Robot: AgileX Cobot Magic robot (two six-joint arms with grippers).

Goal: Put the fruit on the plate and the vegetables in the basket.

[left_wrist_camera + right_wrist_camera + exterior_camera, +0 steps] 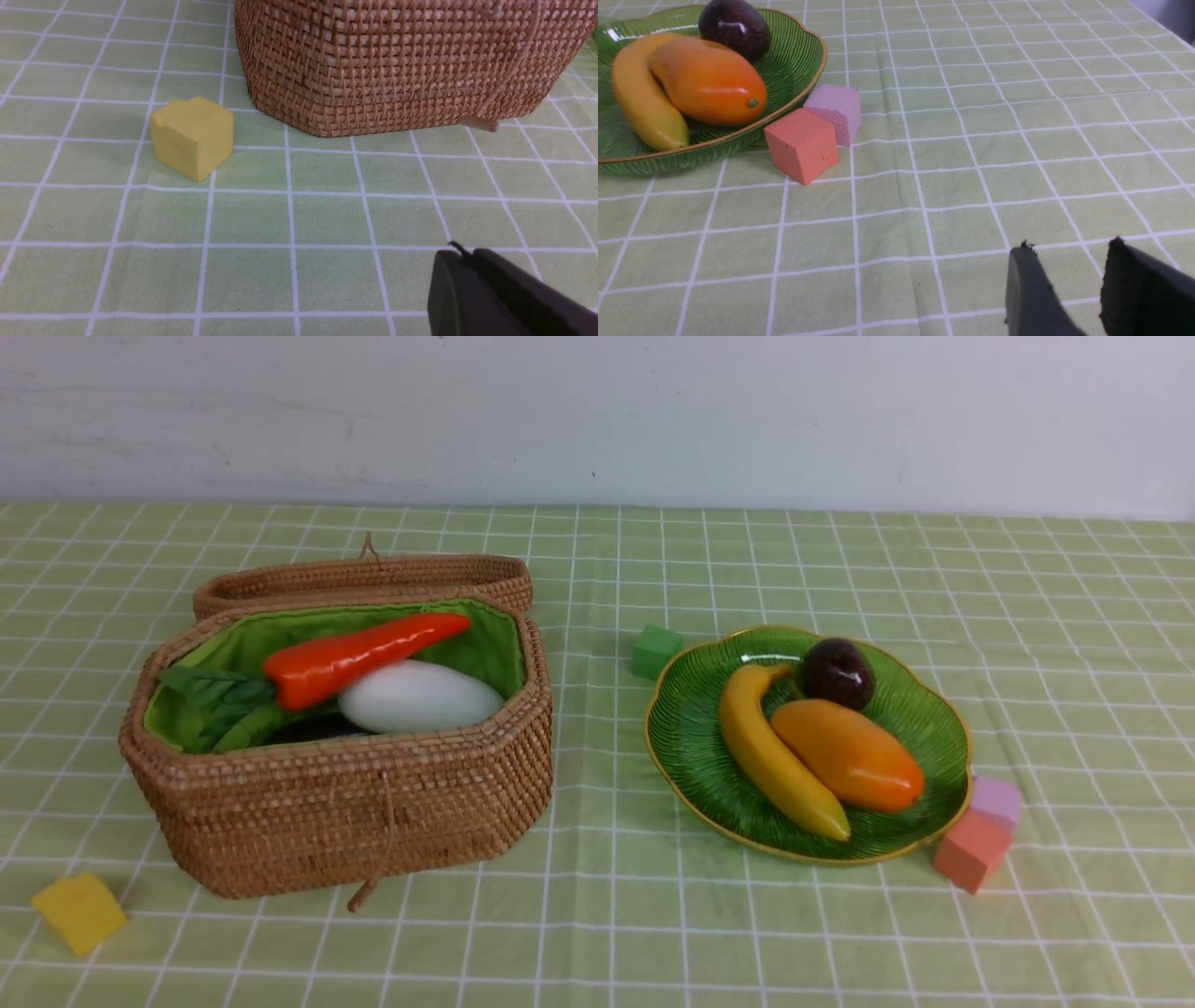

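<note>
**Rattan and green glass, each filled by kind**

The basket (pixel 373 803) holds carrot (pixel 359 656) and white vegetable (pixel 418 697); the eggplant is barely visible beneath. Banana (pixel 775 756), orange fruit (pixel 845 754) and purple fruit (pixel 837 672) share the plate (pixel 686 747). Sorting looks done, so the left tool (pixel 467 261), seemingly pressed together, and right tool (pixel 1069 266), narrowly parted, sit empty above the surface (pixel 607 915).

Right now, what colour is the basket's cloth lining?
Bright green lining inside the brown woven basket, clearest in the front view.
</note>
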